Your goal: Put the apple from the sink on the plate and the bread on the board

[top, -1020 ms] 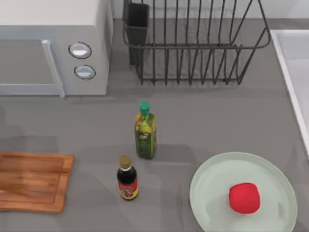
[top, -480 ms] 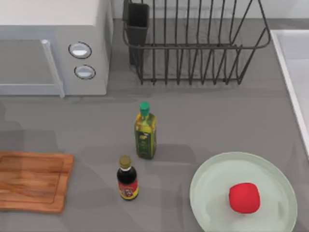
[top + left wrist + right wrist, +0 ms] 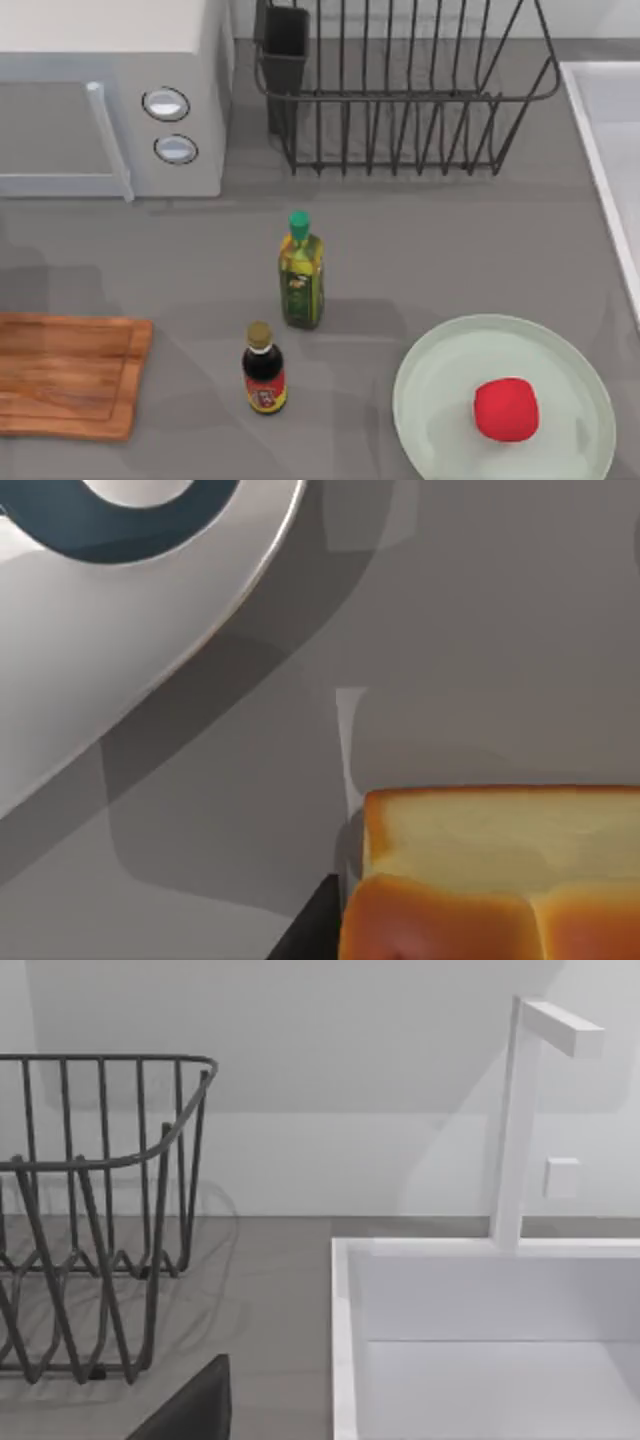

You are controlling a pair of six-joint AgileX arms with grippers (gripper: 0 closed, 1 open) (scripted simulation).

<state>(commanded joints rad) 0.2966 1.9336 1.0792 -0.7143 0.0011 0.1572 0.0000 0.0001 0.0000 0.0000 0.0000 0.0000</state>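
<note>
The red apple (image 3: 506, 409) lies on the mint-green plate (image 3: 440, 380) at the front right of the table. At the front left lies the wooden board (image 3: 60, 375) with nothing on it. The golden-brown bread (image 3: 500, 880) appears very close in the left wrist view, held in my left gripper above the grey surface, with a dark finger (image 3: 305, 930) right beside it. The white sink (image 3: 345, 1340) is seen in the right wrist view, its basin bare where visible, and a dark finger (image 3: 195, 1410) of my right gripper shows low in that picture. The sink's rim (image 3: 600, 150) runs along the table's right edge.
A microwave (image 3: 110, 100) stands at the back left and a wire dish rack (image 3: 400, 100) at the back middle. An oil bottle (image 3: 301, 272) and a dark sauce bottle (image 3: 264, 370) stand mid-table. A white faucet (image 3: 520, 1120) rises behind the sink. A white dish with a blue ring (image 3: 130, 580) lies near the bread.
No object on the table has moved. Only the faint shadows on the left side of the table have shifted a little.
</note>
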